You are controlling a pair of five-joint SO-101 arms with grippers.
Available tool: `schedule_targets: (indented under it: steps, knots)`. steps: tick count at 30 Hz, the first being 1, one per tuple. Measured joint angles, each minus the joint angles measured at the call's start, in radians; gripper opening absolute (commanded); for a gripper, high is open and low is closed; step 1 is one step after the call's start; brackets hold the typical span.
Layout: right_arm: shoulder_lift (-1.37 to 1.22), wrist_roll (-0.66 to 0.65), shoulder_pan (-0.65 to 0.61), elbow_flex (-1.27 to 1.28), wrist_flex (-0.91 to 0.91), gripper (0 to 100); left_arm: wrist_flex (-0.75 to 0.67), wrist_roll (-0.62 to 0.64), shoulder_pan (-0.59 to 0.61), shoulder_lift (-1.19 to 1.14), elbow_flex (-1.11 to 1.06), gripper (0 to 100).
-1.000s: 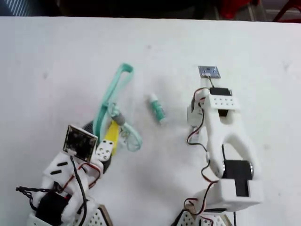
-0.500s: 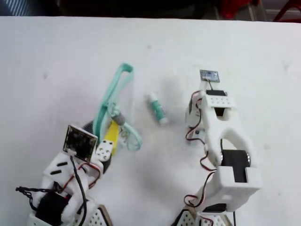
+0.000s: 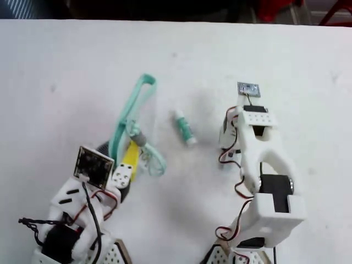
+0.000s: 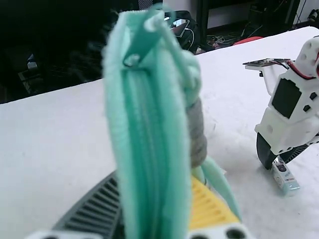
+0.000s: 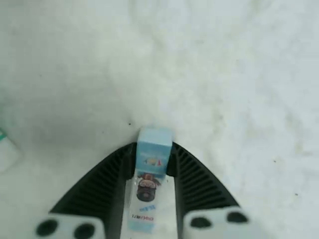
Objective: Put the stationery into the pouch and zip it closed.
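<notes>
in the high view the left claw (image 3: 124, 157) at the near left of the table (image 3: 66, 66) grips the near end of the mint-trimmed clear pouch (image 3: 129, 110), which stretches away from it across the table. a green-and-white tube (image 3: 184, 126), perhaps a glue stick, lies loose between the pouch and the right arm (image 3: 258, 154), apart from both. in the left wrist view the pouch's zip edge rises straight up from between the grey and yellow fingers (image 4: 209, 211), clamped narrow on it. i cannot tell whether the zip is open. farther off, the right claw (image 4: 274, 163) is low at the table with a small pale blue eraser (image 4: 285, 180) at its tip, the eraser's end about on the surface. in the right wrist view that claw is closed narrow on the eraser, which sits lengthwise between the black fingers with its end poking out past them. my judgement: the loading step is in hand, with the eraser gripped but not yet in the pouch, the tube untouched and the zipping not yet due. the next move calls for lifting the eraser clear, carrying it past the tube to the pouch mouth and lining it up end-first. a mouth that is barely parted could block it.
</notes>
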State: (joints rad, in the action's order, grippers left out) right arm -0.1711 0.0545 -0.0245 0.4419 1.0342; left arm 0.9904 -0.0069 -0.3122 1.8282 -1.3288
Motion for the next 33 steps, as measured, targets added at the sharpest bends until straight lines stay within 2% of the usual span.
schedule_targets:
  steps: [25,33]
  knots:
    - [0.037,0.000,-0.008,0.009,-0.002,1.6,0.000,0.000,0.000,0.000,0.000,3]
    - [0.037,0.000,-0.112,0.009,-0.002,1.7,0.000,0.000,0.000,0.000,0.000,3]
